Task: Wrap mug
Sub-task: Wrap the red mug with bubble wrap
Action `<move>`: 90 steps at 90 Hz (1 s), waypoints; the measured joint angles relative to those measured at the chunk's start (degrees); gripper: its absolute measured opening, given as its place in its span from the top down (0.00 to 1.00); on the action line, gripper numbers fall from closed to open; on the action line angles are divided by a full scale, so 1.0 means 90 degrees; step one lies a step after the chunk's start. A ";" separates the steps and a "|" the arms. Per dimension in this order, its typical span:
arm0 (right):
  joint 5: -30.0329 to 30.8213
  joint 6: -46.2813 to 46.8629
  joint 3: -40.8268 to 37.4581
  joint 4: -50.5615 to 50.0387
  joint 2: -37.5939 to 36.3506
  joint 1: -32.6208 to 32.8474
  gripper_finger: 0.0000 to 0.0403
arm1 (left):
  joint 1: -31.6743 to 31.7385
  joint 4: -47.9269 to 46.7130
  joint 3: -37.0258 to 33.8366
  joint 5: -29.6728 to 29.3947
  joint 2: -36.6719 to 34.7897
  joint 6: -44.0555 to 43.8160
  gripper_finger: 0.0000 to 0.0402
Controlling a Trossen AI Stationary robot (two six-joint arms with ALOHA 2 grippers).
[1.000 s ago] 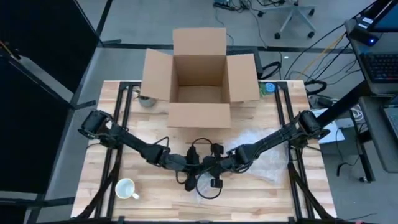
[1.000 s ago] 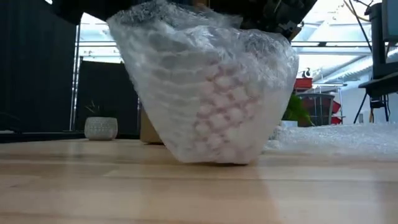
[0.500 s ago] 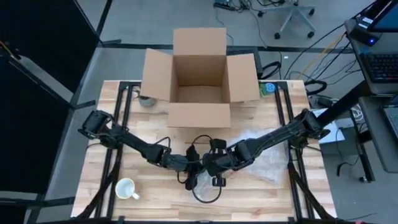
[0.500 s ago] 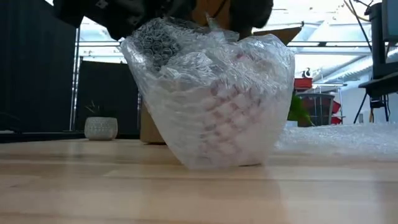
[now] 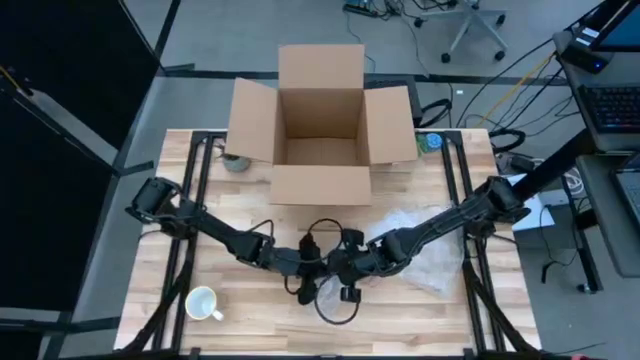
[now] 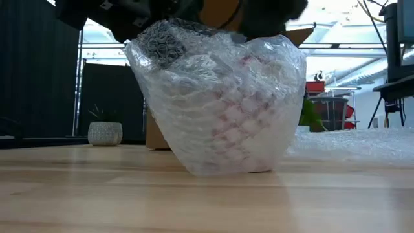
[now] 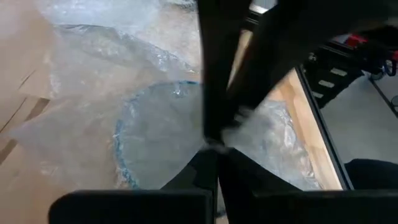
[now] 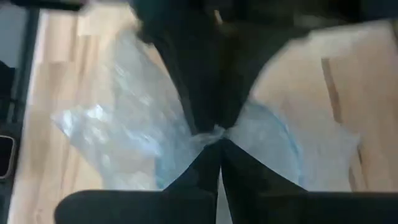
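Left gripper (image 5: 312, 268): over the table's near-centre, fingers pinching bubble wrap (image 6: 220, 103) gathered at the bundle's top.
Right gripper (image 5: 345, 268): meets the left one above the bundle, fingers pressed together on the same wrap.
Mug (image 6: 236, 110): pinkish shape inside the wrap, resting on the table (image 6: 207, 200).
Loose wrap (image 5: 425, 250): sheet under the right arm.
Box (image 5: 320, 125): open, at the far edge.
White cup (image 5: 203, 303): near-left corner.

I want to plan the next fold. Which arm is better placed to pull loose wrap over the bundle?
Probably the right: the spare bubble wrap lies under the right arm, beside the wrapped mug. Both grippers, left and right, pinch the wrap.
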 joint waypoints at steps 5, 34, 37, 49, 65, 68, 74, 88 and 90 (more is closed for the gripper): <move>0.0029 0.0021 -0.0237 0.0073 0.0027 -0.0058 1.00 | 0.0003 0.0068 0.0002 0.0000 0.0010 0.0012 1.00; -0.0110 0.0023 -0.0609 0.0877 0.0051 -0.0125 1.00 | -0.0003 0.0321 -0.0005 0.0123 -0.0089 0.0071 1.00; -0.0128 0.0004 -0.0570 0.0831 0.0053 -0.0125 1.00 | -0.0005 0.0317 -0.0005 0.0115 -0.0097 0.0139 1.00; -0.0216 -0.0153 -0.0175 0.0303 0.0039 -0.0102 1.00 | 0.0042 0.0141 0.0007 0.0076 -0.0094 0.0156 1.00; -0.0218 -0.0336 0.0829 -0.0854 -0.0160 -0.0067 1.00 | 0.0073 -0.0001 0.0012 0.0071 -0.0073 0.0018 1.00; -0.0216 -0.0338 0.1006 -0.1056 -0.0189 -0.0067 1.00 | 0.0075 0.0004 0.0012 0.0068 -0.0070 0.0021 1.00; -0.0202 -0.0342 0.1331 -0.1652 -0.0242 -0.0051 1.00 | 0.0068 0.0010 0.0014 0.0061 -0.0070 0.0039 1.00; 0.0150 -0.0090 0.1668 -0.2720 -0.0456 0.0024 1.00 | 0.0004 0.0022 0.0012 0.0005 -0.0068 0.0052 1.00; 0.0275 0.0000 0.1650 -0.2872 -0.0486 0.0035 1.00 | -0.0010 0.0016 0.0012 0.0005 -0.0068 0.0059 1.00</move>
